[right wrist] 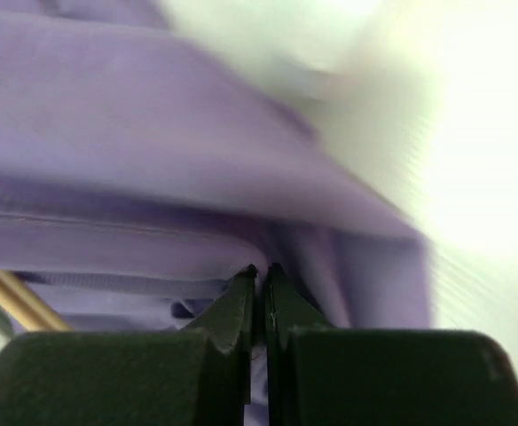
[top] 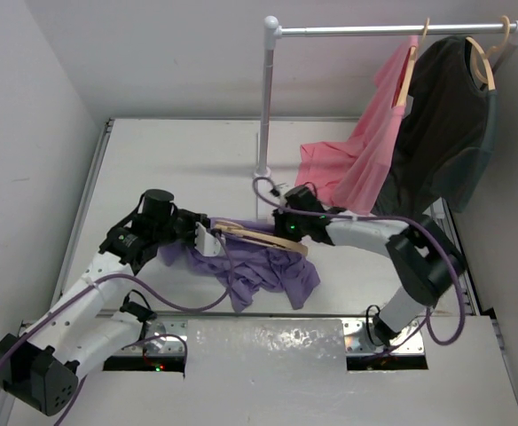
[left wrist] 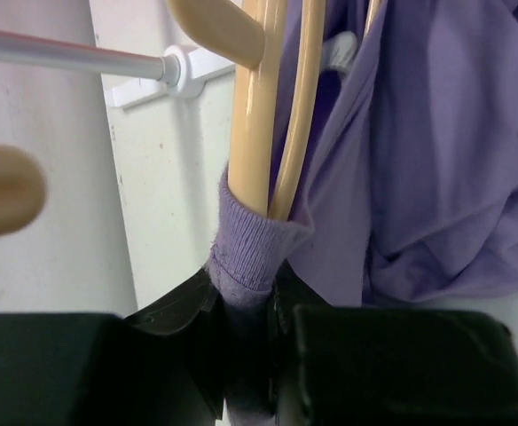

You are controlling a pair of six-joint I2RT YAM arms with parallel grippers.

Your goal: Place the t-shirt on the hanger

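Overhead view of a white table [top: 170,160] where two robot arms meet in front of the rack post [top: 266,106]. The lavender t-shirt [top: 272,271] lies bunched on the table just in front of the post's foot. The tan wooden hanger [top: 261,236] lies across the shirt's upper edge, between the two grippers.

Left of the post, the left gripper [left wrist: 246,306] is clenched on the shirt's ribbed collar [left wrist: 250,244]. Its wrist view shows one hanger arm poking into that collar just above the jaws. Directly in front of the post, the right gripper [right wrist: 261,275] is pinched tight on a fold of purple cloth, with a sliver of hanger beside it; this view is blurred. Right of the post, a pink garment [top: 374,151] and a dark shirt [top: 445,133] hang on hangers of their own.

The step in hand appears to be threading the hanger through the neck opening. It would likely go best if the left grip holds the collar taut while the right draws cloth along the hanger arm toward the shoulder. A slow pull should let the soft knit slide rather than bunch, and should stop the wood from slipping back out. Whether the hanger's other arm is inside the shirt cannot be told.
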